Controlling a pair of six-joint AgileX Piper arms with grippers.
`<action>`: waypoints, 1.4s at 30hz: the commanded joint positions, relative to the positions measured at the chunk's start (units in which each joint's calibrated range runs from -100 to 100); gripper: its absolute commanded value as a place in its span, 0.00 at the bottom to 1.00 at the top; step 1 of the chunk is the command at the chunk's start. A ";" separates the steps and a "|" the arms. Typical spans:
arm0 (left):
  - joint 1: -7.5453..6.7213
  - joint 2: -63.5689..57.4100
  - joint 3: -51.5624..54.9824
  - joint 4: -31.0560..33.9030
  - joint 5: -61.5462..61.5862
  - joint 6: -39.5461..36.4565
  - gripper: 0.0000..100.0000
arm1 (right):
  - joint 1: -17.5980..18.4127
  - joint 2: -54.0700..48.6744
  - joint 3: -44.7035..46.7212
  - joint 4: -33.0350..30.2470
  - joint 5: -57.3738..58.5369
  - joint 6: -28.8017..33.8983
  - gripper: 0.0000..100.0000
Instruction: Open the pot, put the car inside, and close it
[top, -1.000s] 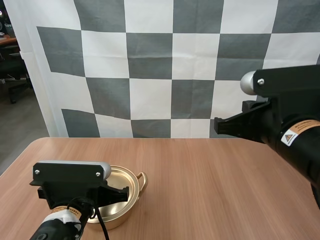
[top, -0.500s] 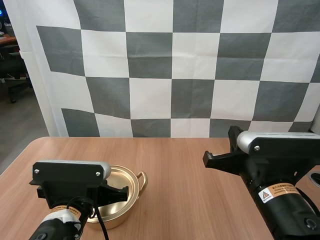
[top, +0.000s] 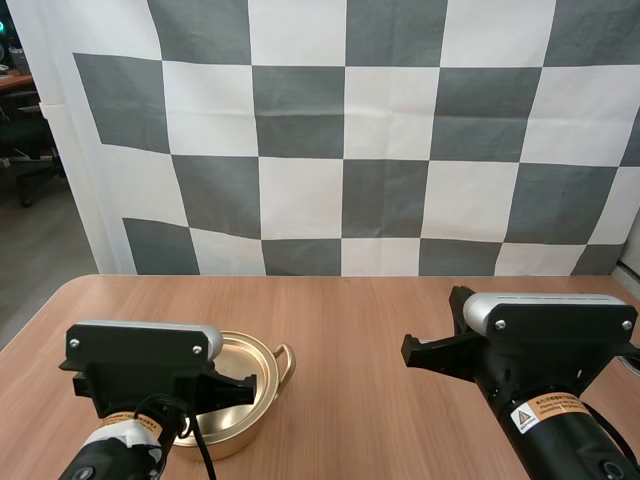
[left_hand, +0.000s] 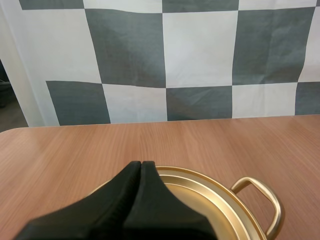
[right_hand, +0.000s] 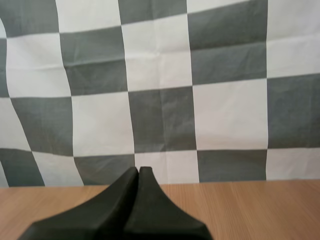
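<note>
left end effector (left_hand: 141, 165) is held closed, empty, over the round golden metal pot (left_hand: 220, 200); right end effector (right_hand: 138, 171) likewise closed, above the brown wooden table (right_hand: 260, 210)

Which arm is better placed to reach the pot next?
Left. The left gripper, shut, hangs right at the pot's near rim. The right gripper, also shut, is over bare table, well off to the pot's side.
</note>
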 joint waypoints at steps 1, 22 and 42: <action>0.04 0.00 0.00 0.07 0.02 -0.06 0.00 | -0.02 0.00 0.03 -0.06 7.69 -0.01 0.00; 0.04 0.00 0.00 0.33 -0.76 -0.06 0.00 | -0.02 0.00 4.08 -7.65 11.21 0.86 0.00; 0.04 0.00 0.00 0.33 -0.76 -0.06 0.00 | -0.02 0.00 4.08 -7.65 11.04 0.96 0.00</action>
